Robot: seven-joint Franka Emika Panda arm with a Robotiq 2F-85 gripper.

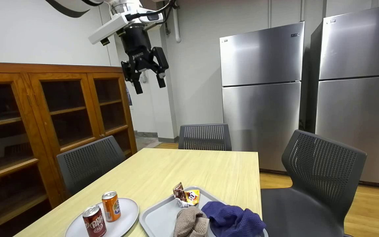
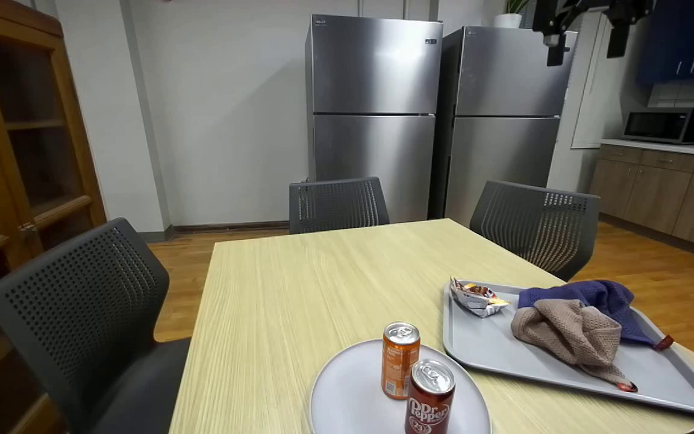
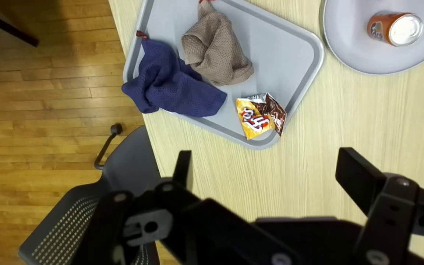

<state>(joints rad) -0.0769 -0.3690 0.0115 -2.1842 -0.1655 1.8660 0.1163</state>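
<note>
High above the table, my gripper hangs open with nothing between its fingers; its wide-set fingertips also show in the wrist view. Nearest below it in that view lies a crumpled yellow and brown snack wrapper, in a corner of the grey tray. Two cloths share the tray, a brown one and a dark blue one that drapes over the rim. Beside the tray is a pale round plate. An orange can and a dark red Dr Pepper can stand upright on it.
The light wooden table has dark chairs around it. Wooden glass-door cabinets line a wall, and two steel refrigerators stand behind. A counter with a microwave shows at the far side in an exterior view.
</note>
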